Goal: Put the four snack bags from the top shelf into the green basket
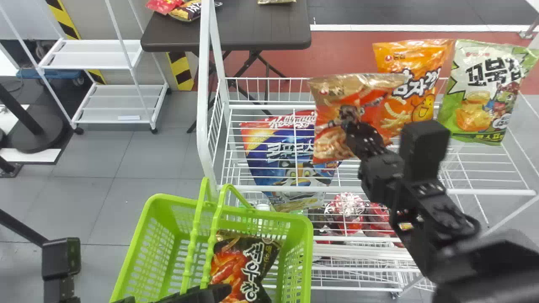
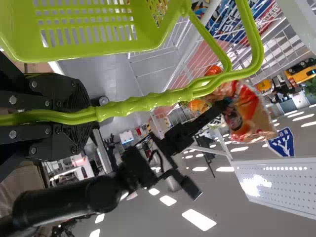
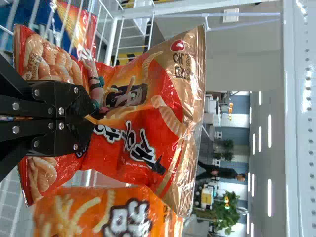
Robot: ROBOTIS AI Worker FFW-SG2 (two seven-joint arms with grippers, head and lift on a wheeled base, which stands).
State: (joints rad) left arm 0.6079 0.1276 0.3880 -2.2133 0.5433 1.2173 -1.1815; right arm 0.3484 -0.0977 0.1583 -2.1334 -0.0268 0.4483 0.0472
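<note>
Bright light comes from white ceiling lamps [image 2: 199, 219] beyond the green basket [image 2: 98, 53]; glare whitens part of a perforated panel [image 2: 276, 195], and highlights streak the red-and-gold snack bag [image 3: 190, 94].

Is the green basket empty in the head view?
No, a black-and-red snack bag lies inside the green basket.
</note>
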